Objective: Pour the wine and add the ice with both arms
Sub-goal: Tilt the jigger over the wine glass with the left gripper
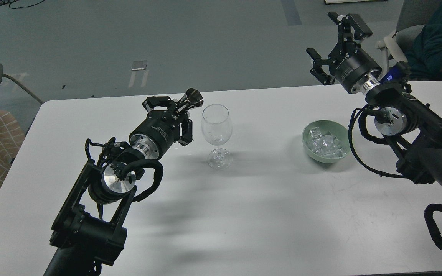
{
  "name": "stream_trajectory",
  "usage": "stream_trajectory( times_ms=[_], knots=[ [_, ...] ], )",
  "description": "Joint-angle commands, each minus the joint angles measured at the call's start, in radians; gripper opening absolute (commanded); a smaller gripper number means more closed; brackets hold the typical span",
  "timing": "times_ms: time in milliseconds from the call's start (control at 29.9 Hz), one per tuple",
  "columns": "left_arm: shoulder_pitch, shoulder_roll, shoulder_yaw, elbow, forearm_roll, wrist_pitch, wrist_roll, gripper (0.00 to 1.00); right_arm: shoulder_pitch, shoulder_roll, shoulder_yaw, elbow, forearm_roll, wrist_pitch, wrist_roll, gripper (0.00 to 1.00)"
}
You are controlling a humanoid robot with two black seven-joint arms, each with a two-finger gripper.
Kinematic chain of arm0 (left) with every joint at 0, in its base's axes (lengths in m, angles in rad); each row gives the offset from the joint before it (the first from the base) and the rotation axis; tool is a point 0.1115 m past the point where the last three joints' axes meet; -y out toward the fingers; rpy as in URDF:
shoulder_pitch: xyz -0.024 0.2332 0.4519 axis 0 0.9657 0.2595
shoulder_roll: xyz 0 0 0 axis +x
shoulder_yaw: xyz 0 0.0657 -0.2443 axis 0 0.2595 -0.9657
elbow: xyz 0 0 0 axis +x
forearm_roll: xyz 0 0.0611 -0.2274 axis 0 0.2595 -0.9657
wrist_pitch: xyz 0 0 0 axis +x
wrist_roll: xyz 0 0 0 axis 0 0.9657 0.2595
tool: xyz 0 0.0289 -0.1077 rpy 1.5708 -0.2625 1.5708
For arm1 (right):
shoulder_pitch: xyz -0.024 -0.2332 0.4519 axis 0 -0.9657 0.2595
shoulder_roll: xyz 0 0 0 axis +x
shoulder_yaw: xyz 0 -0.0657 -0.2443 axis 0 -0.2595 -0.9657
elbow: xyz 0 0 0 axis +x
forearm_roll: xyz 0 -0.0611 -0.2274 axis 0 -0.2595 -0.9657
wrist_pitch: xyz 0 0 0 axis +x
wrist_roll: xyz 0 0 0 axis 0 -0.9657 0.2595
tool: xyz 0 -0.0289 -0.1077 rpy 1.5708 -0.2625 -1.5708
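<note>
Both arms are black, with shiny silver rings and round silver caps. Black cables loop beside them. The right arm has a small blue part.

Left pincer: closed around a small shiny metal jigger, held tilted with its flared mouth toward the wine glass.
Wine glass: clear, stemmed, upright on the white surface, just right of the jigger's mouth; any liquid inside cannot be made out.
Bowl: pale green, on the surface well right of the glass, holding a heap of clear ice cubes.
Right pincer: raised above the surface's far edge, beyond the bowl, fingers spread apart, holding nothing.
Seated person: dark sleeve, top right corner.
</note>
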Motion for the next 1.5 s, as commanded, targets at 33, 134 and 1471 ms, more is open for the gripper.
stream_trajectory(
  times_ms=[33,134,1471],
  knots=[
    [0.001,0.000,0.004,0.000,0.020,0.000,0.000,0.00,-0.003,0.000,0.000,0.000,0.000,0.000,0.000,1.00],
    [0.000,0.000,0.004,0.002,0.020,0.000,0.000,0.00,-0.003,0.000,0.000,0.000,0.000,0.000,0.000,1.00],
    [-0.006,0.000,0.048,0.005,0.155,-0.005,-0.004,0.00,-0.009,-0.003,0.002,0.000,0.000,0.000,0.002,1.00]
  ],
)
